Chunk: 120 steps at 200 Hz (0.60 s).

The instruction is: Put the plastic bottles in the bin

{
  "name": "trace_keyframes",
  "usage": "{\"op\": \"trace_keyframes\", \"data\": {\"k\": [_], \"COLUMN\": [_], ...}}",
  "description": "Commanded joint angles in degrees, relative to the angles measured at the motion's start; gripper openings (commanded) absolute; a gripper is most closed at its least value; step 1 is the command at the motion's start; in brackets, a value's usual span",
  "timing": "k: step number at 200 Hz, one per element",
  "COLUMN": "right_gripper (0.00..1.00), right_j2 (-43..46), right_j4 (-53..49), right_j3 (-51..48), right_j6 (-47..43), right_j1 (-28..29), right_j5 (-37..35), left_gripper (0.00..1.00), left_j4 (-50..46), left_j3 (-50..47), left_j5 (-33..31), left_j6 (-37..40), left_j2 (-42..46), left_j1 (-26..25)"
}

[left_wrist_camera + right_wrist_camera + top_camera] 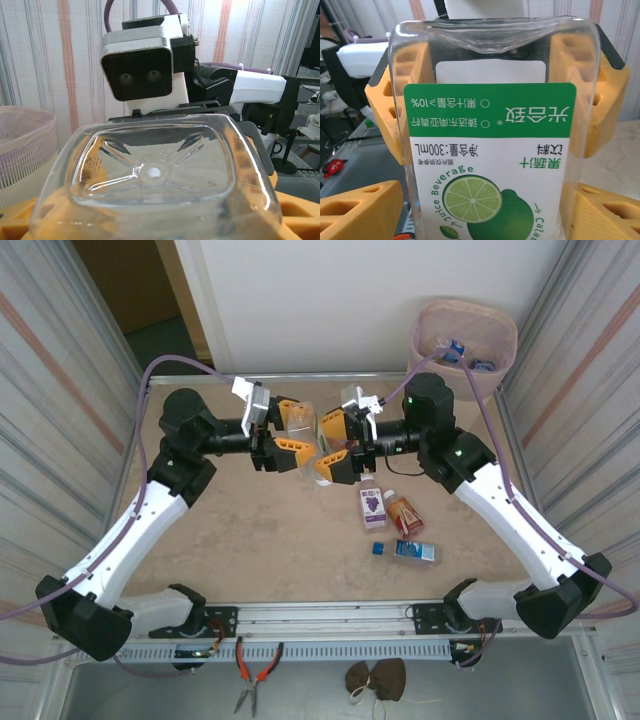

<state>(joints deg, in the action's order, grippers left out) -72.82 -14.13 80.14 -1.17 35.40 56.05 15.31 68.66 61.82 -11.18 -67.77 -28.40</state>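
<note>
Left arm (140, 520) and right arm (500, 505) fold inward, wrists facing. Left gripper (296, 430) grips a bottle (490, 165); right gripper (328, 446) straddles it, contact unclear.

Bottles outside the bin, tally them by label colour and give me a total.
Purple-label bottle: 1
Orange-label bottle: 1
Blue-label bottle: 1
White-and-green-label bottle, held up off the table: 1
Total: 4

2 white-and-black arms (130, 530) carry orange claws (293, 428) and purple cables (190, 361).
</note>
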Motion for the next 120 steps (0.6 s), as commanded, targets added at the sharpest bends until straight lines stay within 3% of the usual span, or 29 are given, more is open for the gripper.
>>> {"op": "trace_keyframes", "data": {"k": [1, 61, 120], "right_gripper": [0.77, 0.64, 0.58], "right_j2": [-0.23, -0.15, 0.86], "right_j4": [-0.71, -1.21, -1.22], "right_j3": [0.37, 1.16, 1.94], "right_j6": [-0.77, -0.72, 0.32], "right_j1": [0.29, 0.27, -1.74], "right_j5": [3.59, 0.45, -1.50], "left_gripper": [0.47, 0.56, 0.80], "left_j4": [2.71, 0.68, -2.00], "left_j3": [2.25, 1.83, -0.89], "left_j5": [0.94, -3.24, -10.56], "left_j6": [0.72, 1.96, 4.79], "left_j2": [2.05, 3.26, 6.83], "left_j1": [-0.65, -0.88, -0.85]}}
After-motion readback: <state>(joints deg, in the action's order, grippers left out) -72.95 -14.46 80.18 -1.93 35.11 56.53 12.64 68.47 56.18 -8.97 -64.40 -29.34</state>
